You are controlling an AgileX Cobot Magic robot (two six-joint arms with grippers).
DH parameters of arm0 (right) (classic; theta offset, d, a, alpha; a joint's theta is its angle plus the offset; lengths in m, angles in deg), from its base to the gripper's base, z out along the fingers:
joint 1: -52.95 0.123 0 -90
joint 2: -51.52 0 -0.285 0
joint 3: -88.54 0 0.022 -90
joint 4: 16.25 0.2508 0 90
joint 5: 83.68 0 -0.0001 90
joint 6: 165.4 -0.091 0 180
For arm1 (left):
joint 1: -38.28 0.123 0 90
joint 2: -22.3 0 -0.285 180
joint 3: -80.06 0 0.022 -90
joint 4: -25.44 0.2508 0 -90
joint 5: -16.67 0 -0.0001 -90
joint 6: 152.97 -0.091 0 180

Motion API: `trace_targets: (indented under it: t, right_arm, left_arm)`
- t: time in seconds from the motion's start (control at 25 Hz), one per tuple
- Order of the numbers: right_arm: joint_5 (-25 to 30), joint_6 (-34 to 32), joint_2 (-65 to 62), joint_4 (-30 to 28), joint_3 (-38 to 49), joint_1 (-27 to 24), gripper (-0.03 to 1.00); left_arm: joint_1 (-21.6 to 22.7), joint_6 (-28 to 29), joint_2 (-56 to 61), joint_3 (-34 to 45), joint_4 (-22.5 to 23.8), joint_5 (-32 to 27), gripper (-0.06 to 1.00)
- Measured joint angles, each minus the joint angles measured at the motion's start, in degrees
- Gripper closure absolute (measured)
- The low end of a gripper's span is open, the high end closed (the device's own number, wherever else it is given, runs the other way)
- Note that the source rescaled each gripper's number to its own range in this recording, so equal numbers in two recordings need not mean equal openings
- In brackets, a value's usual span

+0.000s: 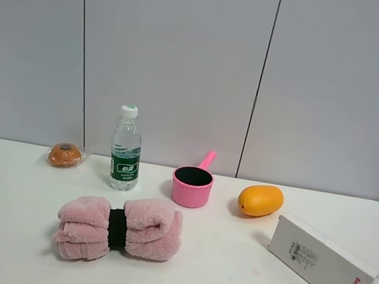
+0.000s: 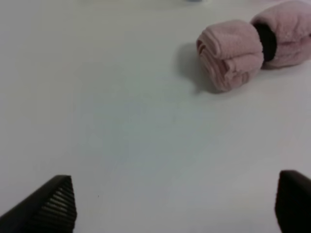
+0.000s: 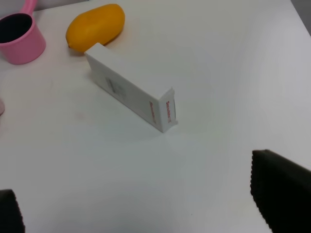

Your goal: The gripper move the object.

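Nearest thing: rolled pink fleece towel with a black band around its middle [image 1: 118,229], lying at about 7 o'clock on the white surface [image 1: 210,282] in the high view.
Task's thing: small clear plastic water bottle with white screw cap and dark green label [image 1: 126,149] — upright at about 10 o'clock, behind the towel and well apart from both arms.
Neighbours: round orange-brown item in clear wrap [image 1: 65,155] near the bottle at its 9 o'clock; pink plastic cup with a handle [image 1: 192,185] near at its 3 o'clock; yellow-orange mango [image 1: 260,200] beyond the cup; white rectangular carton with red print [image 1: 321,263] at about 4 o'clock.
Left gripper [image 2: 175,206]: black ribbed jaws spread wide, nothing between them, hanging over bare surface with the towel ahead.
Right gripper [image 3: 146,208]: jaws also parted and empty, facing the carton, mango and cup.
Step in hand: none begun, by my reading — neither arm appears in the high view and the bottle stands untouched.
Next move: the left arm looks the closer; it would need to pass over or beside the towel, straddle the bottle's label from the side, and close without tipping it or knocking the cup.
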Motion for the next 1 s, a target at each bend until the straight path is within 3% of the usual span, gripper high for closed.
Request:
trace_targets:
  t: [0.36, 1.0]
  right_arm:
    - [0.0, 0.0, 0.0, 0.0, 0.0, 0.0, -0.03]
    - [0.0, 0.0, 0.0, 0.0, 0.0, 0.0, -0.03]
  left_arm:
    - [14.4, -3.2, 0.0, 0.1, -1.8, 0.2, 0.3]
    - [15.3, -3.2, 0.0, 0.1, -1.9, 0.2, 0.3]
